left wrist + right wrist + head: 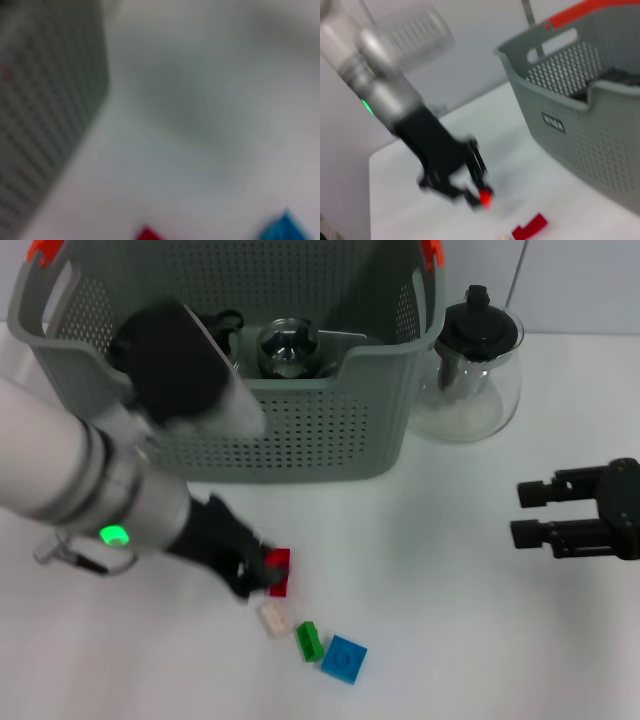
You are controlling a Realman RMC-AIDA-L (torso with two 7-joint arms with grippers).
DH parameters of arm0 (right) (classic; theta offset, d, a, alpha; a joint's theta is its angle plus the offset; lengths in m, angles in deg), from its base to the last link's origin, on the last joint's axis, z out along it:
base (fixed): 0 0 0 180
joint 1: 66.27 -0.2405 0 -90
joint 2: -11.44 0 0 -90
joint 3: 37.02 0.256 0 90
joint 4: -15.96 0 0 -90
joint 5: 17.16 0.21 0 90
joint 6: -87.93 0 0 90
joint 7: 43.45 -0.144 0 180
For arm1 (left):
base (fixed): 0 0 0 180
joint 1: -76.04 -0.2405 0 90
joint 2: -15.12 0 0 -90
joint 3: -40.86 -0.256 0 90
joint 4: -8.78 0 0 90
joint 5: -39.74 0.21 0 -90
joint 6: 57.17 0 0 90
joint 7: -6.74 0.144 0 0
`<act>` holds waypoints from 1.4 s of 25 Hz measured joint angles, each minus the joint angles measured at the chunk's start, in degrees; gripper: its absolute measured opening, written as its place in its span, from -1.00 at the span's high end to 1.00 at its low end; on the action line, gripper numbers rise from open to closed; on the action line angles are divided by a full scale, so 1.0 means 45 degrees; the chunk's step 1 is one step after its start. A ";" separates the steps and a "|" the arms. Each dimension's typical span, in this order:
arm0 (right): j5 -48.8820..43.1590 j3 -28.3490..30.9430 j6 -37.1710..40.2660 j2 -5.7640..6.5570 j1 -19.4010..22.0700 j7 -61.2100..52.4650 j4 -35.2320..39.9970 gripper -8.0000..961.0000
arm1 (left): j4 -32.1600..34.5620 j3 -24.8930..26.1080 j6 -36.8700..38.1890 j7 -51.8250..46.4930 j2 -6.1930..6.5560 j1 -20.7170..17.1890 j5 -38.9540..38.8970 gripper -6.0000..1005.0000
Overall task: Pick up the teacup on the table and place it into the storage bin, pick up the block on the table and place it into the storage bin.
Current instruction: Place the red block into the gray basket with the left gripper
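The grey-green storage bin [300,430] stands at the back of the table, and its wall also shows in both wrist views [45,125] [600,125]. A shiny glass teacup [288,348] sits inside it. A red block [279,573] [530,227] [147,233] lies on the table in front of the bin. My left gripper [255,578] [472,192] is low over the table, right beside the red block's left edge. In the right wrist view a small red spot shows at its tip. My right gripper [522,512] hovers open and empty at the right.
A glass teapot [478,365] with a black lid stands right of the bin. A beige block [274,618], a green block [309,640] and a blue block [343,658] [285,227] lie in a row near the table's front. A dark object [225,325] also lies in the bin.
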 joint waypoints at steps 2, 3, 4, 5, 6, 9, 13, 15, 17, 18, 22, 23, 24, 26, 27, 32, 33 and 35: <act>-0.0232 0.0064 0.0001 0.0154 0.0044 -0.0007 -0.0281 -0.38 | 0.0653 0.1253 0.0404 0.0100 0.0021 -0.0086 -0.1212 0.61; -0.0471 0.0126 0.0003 0.0281 0.0046 0.0017 -0.0571 -0.38 | 0.0951 0.2146 0.0588 0.0210 0.0052 -0.0085 -0.2251 0.61; -0.0684 0.0199 0.0001 0.0413 0.0035 0.0064 -0.0854 -0.38 | 0.1124 0.3000 0.0735 0.0357 0.0082 -0.0038 -0.3133 0.61; -0.0911 0.0292 0.0008 0.0512 0.0000 0.0137 -0.1165 -0.38 | 0.1244 0.3808 0.0818 0.0545 0.0110 0.0073 -0.4035 0.61; -0.1064 0.0373 0.0010 0.0602 -0.0038 0.0196 -0.1417 -0.38 | 0.1246 0.4460 0.0879 0.0733 0.0129 0.0259 -0.4668 0.61; -0.1290 0.0664 0.0071 0.0786 -0.0075 0.0314 -0.1868 -0.37 | 0.1148 0.5734 0.0880 0.1134 0.0179 0.0924 -0.5610 0.61; -0.1319 0.0917 0.0151 0.0806 -0.0036 0.0325 -0.1828 -0.37 | -0.1234 0.6667 -0.0308 0.1268 0.0877 0.3739 -0.4733 0.61; -0.1347 0.0942 0.0155 0.0817 -0.0051 0.0333 -0.1828 -0.38 | -0.3040 0.6674 -0.1244 0.1220 0.1263 0.5008 -0.3997 0.61; -0.1383 0.0919 0.0154 0.0826 -0.0091 0.0342 -0.1828 -0.38 | -0.4727 0.6653 -0.2158 0.1211 0.1524 0.5936 -0.3299 0.61; -0.1386 0.0896 0.0146 0.0826 -0.0108 0.0343 -0.1828 -0.38 | -0.6009 0.6636 -0.2906 0.1218 0.1640 0.6590 -0.2764 0.61; -0.1404 0.0875 0.0130 0.0832 -0.0182 0.0344 -0.1813 -0.38 | -0.8455 0.6593 -0.4640 0.1261 0.1765 0.7859 -0.1547 0.61; -0.1409 0.0875 0.0127 0.0832 -0.0189 0.0344 -0.1813 -0.38 | -0.8850 0.6584 -0.4988 0.1239 0.1758 0.8066 -0.1313 0.61; -0.1411 0.0872 0.0109 0.0832 -0.0193 0.0347 -0.1813 -0.38 | -0.9422 0.6585 -0.5483 0.1186 0.1738 0.8364 -0.0940 0.61; -0.1415 0.0857 0.0074 0.0836 -0.0203 0.0355 -0.1813 -0.37 | -1.0298 0.6584 -0.6326 0.1065 0.1645 0.8824 -0.0246 0.61; -0.1416 0.0853 0.0069 0.0835 -0.0208 0.0364 -0.1813 -0.37 | -1.0566 0.6584 -0.6572 0.1038 0.1607 0.8938 -0.0064 0.61; -0.1608 0.0844 0.0054 0.0771 -0.0240 0.0446 -0.1814 -0.38 | -1.1253 0.6586 -0.7588 0.1014 0.1086 0.9217 0.1023 0.61; -0.1662 0.0850 0.0051 0.0757 -0.0250 0.0471 -0.1816 -0.38 | -1.1227 0.6580 -0.7668 0.1014 0.0968 0.9204 0.1180 0.61; -0.1790 0.0883 0.0042 0.0722 -0.0275 0.0504 -0.1826 -0.38 | -1.1092 0.6577 -0.7799 0.1014 0.0747 0.9147 0.1366 0.60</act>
